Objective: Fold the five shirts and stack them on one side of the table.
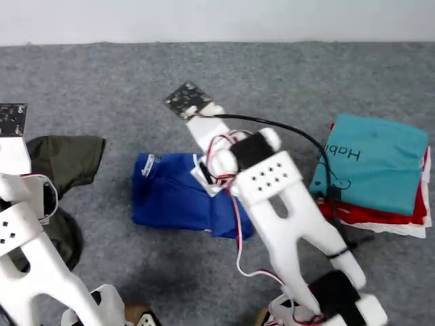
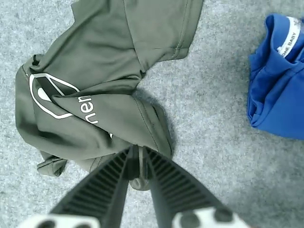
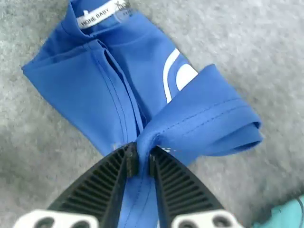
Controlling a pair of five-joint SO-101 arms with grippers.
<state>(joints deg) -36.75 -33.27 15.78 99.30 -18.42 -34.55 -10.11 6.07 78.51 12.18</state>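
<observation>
Roughly, the task looks a little past halfway. Three shirts lie folded in a stack at one side of the table (image 1: 272,75): a teal shirt (image 1: 374,163) on top, a red shirt (image 1: 363,214) under it, and a white shirt (image 1: 411,229) showing as a thin edge at the bottom.

Two shirts are left. The blue shirt (image 3: 85,90) lies near the middle of the table, beside the stack but apart from it. It is already gathered into a compact shape, with one flap doubled over, so I judge its fold to be in hand and not finished. It has not yet gone onto the stack. The green shirt (image 2: 95,85) lies crumpled at the far side from the stack, well apart from the blue one, with no tidy fold that I can see.

The right gripper (image 3: 140,159) has its jaws nearly together, pinching a fold of the blue shirt where the turned-over flap meets the body. The left gripper (image 2: 138,159) is likewise nearly closed, with nothing caught between its jaws. The right gripper pinches thin cloth only, so a grip may slip if the fabric is pulled hard.
</observation>
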